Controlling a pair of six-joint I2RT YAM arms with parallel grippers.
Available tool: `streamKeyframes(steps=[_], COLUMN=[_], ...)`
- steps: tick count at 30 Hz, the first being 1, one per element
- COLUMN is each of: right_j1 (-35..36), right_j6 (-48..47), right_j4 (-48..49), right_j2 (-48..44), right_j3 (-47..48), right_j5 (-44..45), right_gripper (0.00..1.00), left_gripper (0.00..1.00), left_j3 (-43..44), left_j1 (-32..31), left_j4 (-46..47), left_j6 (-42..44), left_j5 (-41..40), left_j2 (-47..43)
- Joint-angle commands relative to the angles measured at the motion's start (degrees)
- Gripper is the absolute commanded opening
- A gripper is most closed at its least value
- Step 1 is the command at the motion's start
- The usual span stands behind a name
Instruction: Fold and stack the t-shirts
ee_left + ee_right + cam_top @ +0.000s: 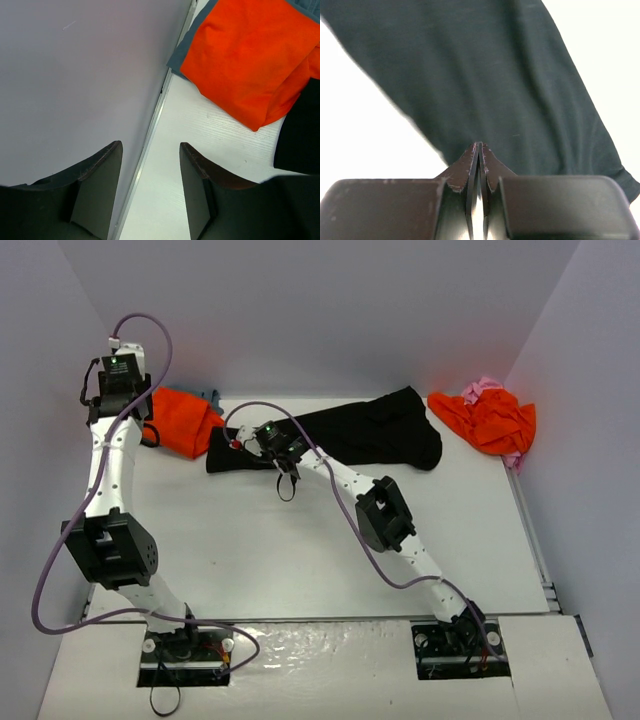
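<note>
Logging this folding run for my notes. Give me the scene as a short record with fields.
left tool: open, empty, beside the left wall
right tool: shut, empty, just above the black t-shirt
black t-shirt: rumpled, stretched along the far side of the table
far left: folded orange shirt lying on a blue-grey shirt
far right: crumpled orange shirt, with a pink shirt peeking out around it

The white table bears a black t-shirt, left orange t-shirt and right orange t-shirt.
</note>
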Motion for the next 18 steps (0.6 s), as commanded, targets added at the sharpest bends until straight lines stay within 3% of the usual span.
streamKeyframes(steps=[1,8,18], right_j1=[2.5,0.6,-4.5], right_j6=[0.3,-1.5,-1.6], right_j4=[1.1,4.3,8.8], right_j2=[-6.8,1.3,6.6], right_j3=[-1.1,7.9,13.4], right_j5=[1.8,1.1,-0.6], right_gripper=[0.0,0.0,0.0], left_gripper=[0.46,0.46,0.45], left_j3=[0.4,-1.7,-3.2], left_j1=[2.2,3.7,4.4], left_j4=[4.2,5.0,6.7], left_j6=[-0.6,-0.6,0.0], left_j5=[2.5,3.4,4.2], left_j2=[-3.2,-3.1,-2.2])
